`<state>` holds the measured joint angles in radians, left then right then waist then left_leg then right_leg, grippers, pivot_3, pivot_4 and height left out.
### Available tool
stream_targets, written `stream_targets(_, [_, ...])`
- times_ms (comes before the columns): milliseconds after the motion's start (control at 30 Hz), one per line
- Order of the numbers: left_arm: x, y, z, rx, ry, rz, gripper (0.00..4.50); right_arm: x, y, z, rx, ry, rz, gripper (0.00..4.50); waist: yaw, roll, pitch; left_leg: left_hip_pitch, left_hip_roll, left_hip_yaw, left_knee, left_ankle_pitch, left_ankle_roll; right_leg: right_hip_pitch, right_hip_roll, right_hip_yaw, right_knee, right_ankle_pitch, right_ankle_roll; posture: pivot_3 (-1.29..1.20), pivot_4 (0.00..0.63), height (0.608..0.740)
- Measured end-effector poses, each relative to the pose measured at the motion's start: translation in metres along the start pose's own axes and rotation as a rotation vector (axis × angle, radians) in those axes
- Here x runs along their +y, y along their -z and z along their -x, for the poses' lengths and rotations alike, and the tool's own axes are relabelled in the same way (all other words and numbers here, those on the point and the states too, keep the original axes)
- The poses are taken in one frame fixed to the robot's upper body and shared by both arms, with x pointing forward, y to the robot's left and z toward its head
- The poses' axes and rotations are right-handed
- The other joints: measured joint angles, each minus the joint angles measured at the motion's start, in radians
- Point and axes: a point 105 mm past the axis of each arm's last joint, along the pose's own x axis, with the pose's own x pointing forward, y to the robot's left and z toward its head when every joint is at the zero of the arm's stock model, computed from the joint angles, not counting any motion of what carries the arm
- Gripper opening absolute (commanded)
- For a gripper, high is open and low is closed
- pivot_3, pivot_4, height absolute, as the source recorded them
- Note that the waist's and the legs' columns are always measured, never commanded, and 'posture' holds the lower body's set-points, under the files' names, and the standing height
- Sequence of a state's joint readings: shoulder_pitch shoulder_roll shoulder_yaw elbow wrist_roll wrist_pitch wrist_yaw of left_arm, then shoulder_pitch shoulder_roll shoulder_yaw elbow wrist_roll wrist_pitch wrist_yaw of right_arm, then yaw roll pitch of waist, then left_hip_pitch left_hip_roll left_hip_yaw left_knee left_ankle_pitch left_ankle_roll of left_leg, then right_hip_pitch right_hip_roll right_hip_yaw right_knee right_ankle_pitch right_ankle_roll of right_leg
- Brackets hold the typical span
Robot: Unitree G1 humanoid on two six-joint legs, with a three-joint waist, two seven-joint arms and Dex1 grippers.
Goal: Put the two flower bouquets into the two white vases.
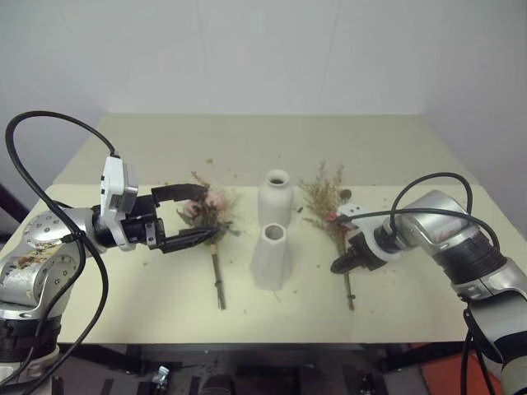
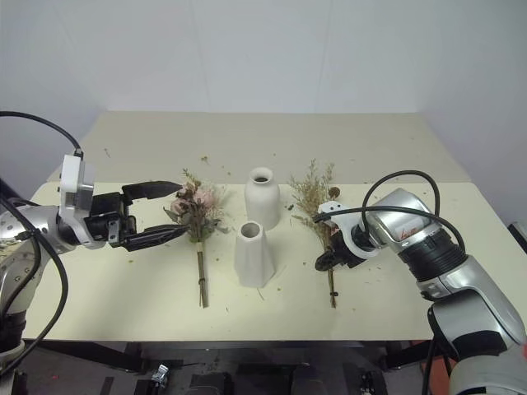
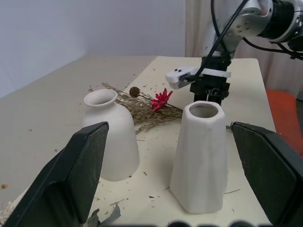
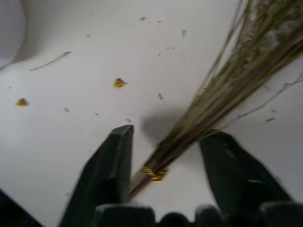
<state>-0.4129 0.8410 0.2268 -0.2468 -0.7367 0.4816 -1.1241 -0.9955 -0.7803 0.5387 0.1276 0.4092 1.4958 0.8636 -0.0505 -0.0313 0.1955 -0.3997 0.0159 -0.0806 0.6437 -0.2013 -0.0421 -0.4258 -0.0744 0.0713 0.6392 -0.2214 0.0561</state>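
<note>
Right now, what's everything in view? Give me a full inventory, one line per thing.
table: 1, pale cream, carries everything, strewn with plant debris.
rounded vase: 1, matte white, upright at table centre, farther back.
tapered vase: 1, matte white, upright just in front of the rounded one.
rose bouquet: 1, pale pink with green leaves, lying flat left of the vases, stems toward the robot.
dried-grass bouquet: 1, tan with a magenta bloom, lying flat right of the vases.
left gripper: 1, black fingers, open, level, beside the rose heads.
right gripper: 1, black fingers, pointing down, straddling the dried-grass stems near their gold tie, not yet clamped.
</note>
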Motion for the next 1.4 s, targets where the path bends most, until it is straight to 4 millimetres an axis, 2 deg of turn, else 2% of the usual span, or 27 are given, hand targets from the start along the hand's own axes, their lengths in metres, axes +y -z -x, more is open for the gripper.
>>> stream_targets(133, [-0.001,0.001,-0.002,-0.001,0.011,0.003,4.5,-0.006,0.0,-0.002,0.002,0.03,-0.009,0.22,0.001,0.0,0.0,0.001,0.0,0.0,0.0,0.0,0.0,0.0,0.0,0.0,0.001,0.0,0.0,0.0,0.15,0.74])
stream_targets(167, [-0.001,0.001,-0.002,-0.001,0.011,0.003,4.5,-0.007,-0.001,-0.002,-0.002,0.033,-0.017,0.03,0.0,0.0,0.0,0.001,0.0,0.0,0.0,0.0,0.0,0.0,0.0,0.0,0.001,0.0,0.0,0.0,0.15,0.74])
stream_targets(300, [0.0,0.002,-0.001,0.002,0.01,0.007,4.5,-0.016,-0.006,-0.001,-0.037,0.063,-0.084,0.03,-0.003,0.0,0.0,0.002,0.0,0.0,0.0,0.0,0.0,0.001,0.0,0.0,0.001,0.0,0.0,0.0,0.15,0.74])
stream_targets(400, [0.002,0.004,0.001,0.004,0.004,0.018,4.5,-0.036,-0.017,0.01,-0.128,0.142,-0.174,0.03,-0.004,0.0,0.0,0.001,0.0,0.0,0.0,0.0,0.0,0.0,0.0,0.0,0.001,0.0,0.0,0.0,0.15,0.74])
stream_targets(533, [0.005,0.002,0.001,-0.002,0.008,0.015,4.5,-0.06,-0.055,0.049,-0.443,0.23,-0.191,0.03,-0.005,0.0,0.0,-0.002,0.0,0.0,0.0,0.0,0.0,-0.002,0.0,0.0,0.001,0.002,-0.003,0.0,0.15,0.74])
stream_targets(633, [0.009,-0.003,0.001,-0.012,0.008,0.007,4.5,-0.065,-0.09,0.084,-0.763,0.25,-0.145,0.03,-0.007,0.0,0.0,-0.001,0.0,0.0,-0.001,0.0,0.0,-0.002,0.0,0.0,0.001,0.002,-0.002,0.0,0.15,0.74])
stream_targets(700, [0.013,-0.006,-0.001,-0.014,0.01,0.01,4.5,-0.059,-0.11,0.101,-0.941,0.223,-0.136,0.03,-0.012,0.0,0.0,-0.001,0.0,0.0,0.0,0.0,0.0,-0.001,0.0,0.0,0.001,0.002,-0.002,0.0,0.15,0.74])
stream_targets(833, [0.021,-0.013,-0.007,0.0,0.023,0.035,4.5,-0.027,-0.152,0.123,-1.206,0.102,-0.084,0.03,-0.027,0.0,0.0,0.001,0.0,0.0,-0.001,0.0,0.0,-0.001,0.001,0.001,0.003,0.002,-0.002,0.0,0.15,0.74])
stream_targets(1067, [0.032,-0.007,-0.01,0.075,-0.046,0.117,4.5,0.028,-0.19,0.129,-1.416,-0.048,0.043,0.03,-0.026,0.001,0.001,0.0,0.0,-0.001,-0.001,0.0,0.0,-0.002,0.001,0.001,0.003,0.005,-0.006,0.0,0.15,0.74])
stream_targets(1167, [0.037,-0.004,-0.011,0.101,-0.1,0.152,4.5,0.046,-0.2,0.135,-1.465,-0.082,0.106,0.03,-0.023,0.001,0.001,0.0,0.001,-0.001,-0.001,0.0,0.0,-0.002,0.001,0.0,0.003,0.005,-0.006,0.0,0.15,0.74])
stream_targets(1400, [0.036,-0.006,-0.013,0.138,-0.139,0.158,4.5,0.057,-0.201,0.107,-1.392,-0.125,0.155,0.03,-0.02,0.001,0.001,0.0,0.001,-0.001,-0.001,0.0,0.0,-0.002,0.001,0.0,0.003,0.005,-0.007,0.0,0.15,0.74])
